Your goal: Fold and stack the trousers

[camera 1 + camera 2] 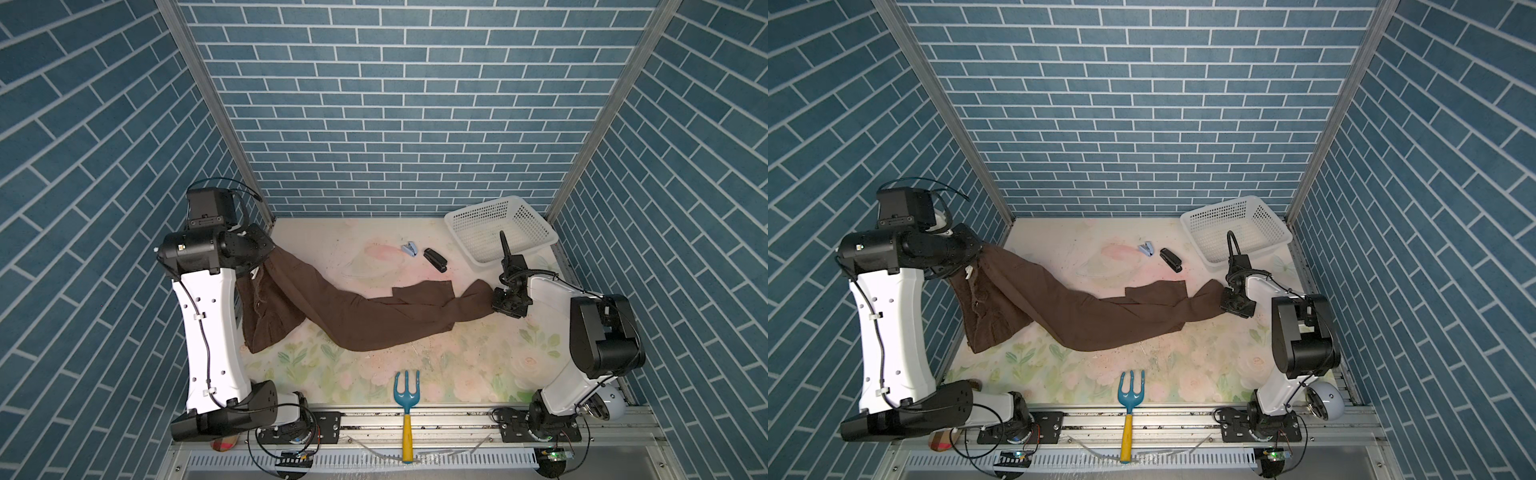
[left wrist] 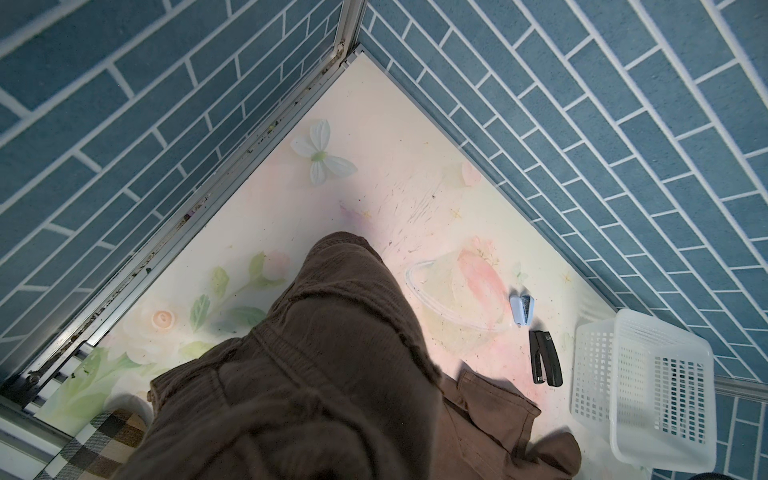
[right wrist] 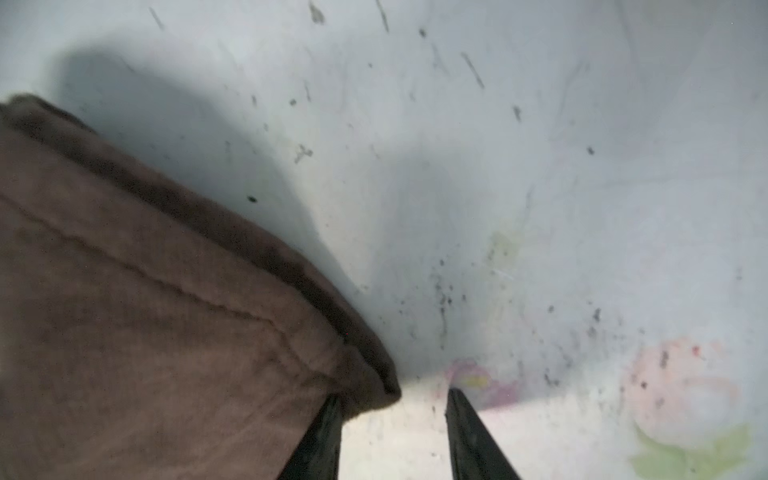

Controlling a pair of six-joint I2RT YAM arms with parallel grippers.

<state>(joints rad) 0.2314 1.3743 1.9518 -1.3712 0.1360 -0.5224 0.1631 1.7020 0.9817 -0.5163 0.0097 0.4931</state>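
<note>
brown trousers strung l-to-r across floral table, waist end raised

fabric soft, matte, limp, prob. light: will sag + bunch, not slip; best held at waistband + leg hems. waist hangs from left gripper, pinched tight on it; legs lie mid-table. right gripper at hem corner, jaws apart, nothing clamped. white mesh basket far right, apart.

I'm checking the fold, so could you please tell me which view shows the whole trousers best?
Both top views: the trousers show at full length, waist to hems. The left wrist view shows mostly the bunched waist end close up; the right wrist view, just a blurred hem corner.
</note>
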